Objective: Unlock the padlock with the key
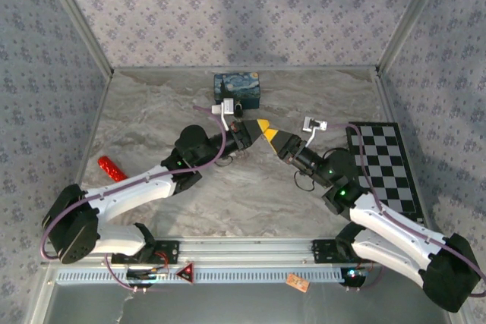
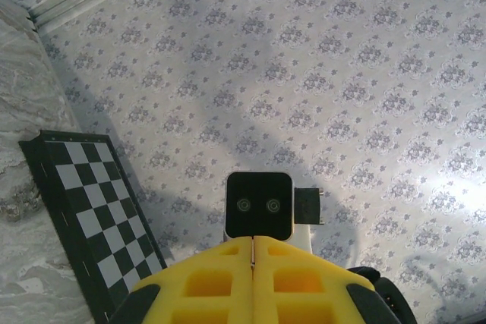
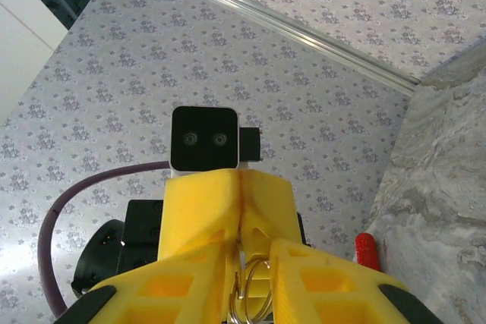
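**A:** What is in the scene, biggest thing first?

**B:** A grey marbled counter [image 1: 250, 195], walled in patterned paper. A white left arm [image 1: 140, 186] and a white right arm [image 1: 387, 229] reach from its near edge. They meet tip to tip above the middle, probably so that the keys can pass from one gripper to the other. A black-and-white chequered board [image 1: 383, 172] lies flat on the right. A blue swirl-painted box [image 1: 237, 90] stands at the back, just beyond the meeting point.

**A:** And the end effectors?

**B:** The left end effector [image 2: 253, 242] has its yellow fingers pressed flat together with no gap. I cannot tell what they pinch, if anything. The right end effector [image 3: 254, 259] faces it. Its fingers are drawn close, gripping a silvery wire key ring [image 3: 254, 294] that sits in the narrow gap between them.

**A:** Anything smaller?

**B:** A red ridged object [image 1: 112, 167] lies on the counter at the far left, well apart from the work. The small dark padlock is in view. I judge it sits on the counter just in front of the blue box.
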`<control>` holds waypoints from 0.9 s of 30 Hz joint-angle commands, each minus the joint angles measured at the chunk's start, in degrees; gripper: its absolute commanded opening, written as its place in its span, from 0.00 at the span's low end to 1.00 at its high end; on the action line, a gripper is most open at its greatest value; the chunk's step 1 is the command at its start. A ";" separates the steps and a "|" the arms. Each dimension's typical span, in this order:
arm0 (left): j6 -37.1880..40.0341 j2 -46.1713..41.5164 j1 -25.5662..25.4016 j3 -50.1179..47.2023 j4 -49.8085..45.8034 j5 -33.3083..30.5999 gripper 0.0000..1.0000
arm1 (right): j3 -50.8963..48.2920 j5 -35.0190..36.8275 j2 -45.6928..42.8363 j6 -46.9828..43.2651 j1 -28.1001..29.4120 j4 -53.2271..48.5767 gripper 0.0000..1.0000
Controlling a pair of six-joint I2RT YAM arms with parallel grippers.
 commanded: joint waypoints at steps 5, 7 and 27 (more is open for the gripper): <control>1.46 0.87 -0.72 1.50 1.69 1.28 0.04 | 2.08 -1.11 -0.72 -1.49 -0.41 0.30 0.22; 1.87 1.00 -0.87 1.60 1.42 1.33 0.04 | 2.08 -1.05 -0.71 -1.34 -0.52 0.13 0.19; 8.11 -4.39 2.06 -1.61 -5.91 -2.66 0.53 | 3.22 -1.43 -3.11 -4.77 -3.16 -13.33 0.00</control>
